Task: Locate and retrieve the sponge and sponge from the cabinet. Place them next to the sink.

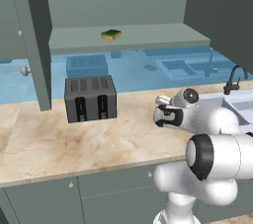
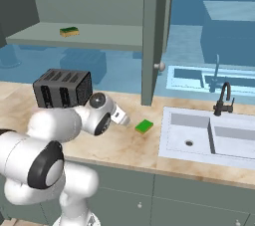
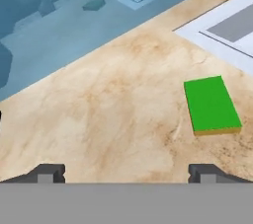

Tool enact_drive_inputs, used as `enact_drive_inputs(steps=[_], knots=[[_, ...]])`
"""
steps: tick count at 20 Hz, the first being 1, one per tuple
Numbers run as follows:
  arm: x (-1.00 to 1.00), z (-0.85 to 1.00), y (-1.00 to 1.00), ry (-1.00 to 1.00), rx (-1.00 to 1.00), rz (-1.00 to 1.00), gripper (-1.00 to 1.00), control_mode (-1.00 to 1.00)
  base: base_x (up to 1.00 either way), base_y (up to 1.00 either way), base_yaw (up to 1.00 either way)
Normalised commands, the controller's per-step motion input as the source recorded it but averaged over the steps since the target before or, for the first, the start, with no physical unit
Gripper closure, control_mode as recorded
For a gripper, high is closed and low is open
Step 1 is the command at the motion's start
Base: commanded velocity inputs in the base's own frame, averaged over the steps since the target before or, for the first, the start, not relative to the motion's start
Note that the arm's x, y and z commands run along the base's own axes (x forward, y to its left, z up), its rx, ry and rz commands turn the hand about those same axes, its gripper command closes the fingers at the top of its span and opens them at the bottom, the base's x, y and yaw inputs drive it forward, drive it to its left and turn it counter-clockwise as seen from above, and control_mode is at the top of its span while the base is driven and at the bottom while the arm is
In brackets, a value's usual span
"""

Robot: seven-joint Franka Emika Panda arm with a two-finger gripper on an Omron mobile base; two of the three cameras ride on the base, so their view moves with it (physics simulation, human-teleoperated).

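A bright green sponge [image 3: 212,104] with a yellow edge lies flat on the marble counter, close to the left rim of the sink [image 2: 172,135]; it also appears in the right base view as the green sponge [image 2: 144,126]. My gripper [image 3: 126,173] hovers just above the counter a little short of it, open, with nothing between the fingertips [image 3: 47,172]. The other sponge [image 1: 111,34], yellow with a dark green top, rests on the shelf of the open cabinet [image 1: 148,38], and from the right side this yellow sponge [image 2: 69,31] sits toward the shelf's left.
A dark toaster [image 1: 90,98] stands on the counter under the shelf. The open cabinet door [image 2: 156,36] hangs over the counter just behind the green sponge. A dark curved faucet [image 2: 224,98] rises behind the basin. Grey-green drawers [image 1: 74,193] run below.
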Motion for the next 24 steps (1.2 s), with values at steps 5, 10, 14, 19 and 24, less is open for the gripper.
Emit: enact_drive_inputs(steps=[5, 10, 14, 19, 24], knots=[[-0.25, 0.68, 0.05, 0.16, 0.09, 0.22, -1.00, -1.00, 0.00, 0.00, 0.00], [-0.31, 0.59, 0.27, 0.13, -0.06, 0.18, -1.00, -1.00, 0.00, 0.00, 0.00], [-0.33, 0.48, 0.40, 0.13, -0.15, 0.16, -1.00, -1.00, 0.00, 0.00, 0.00], [-0.40, 0.47, 0.44, 0.08, -0.17, 0.14, -1.00, -1.00, 0.00, 0.00, 0.00], [-0.47, 0.52, 0.45, 0.00, -0.15, 0.13, -1.00, -1.00, 0.00, 0.00, 0.00]])
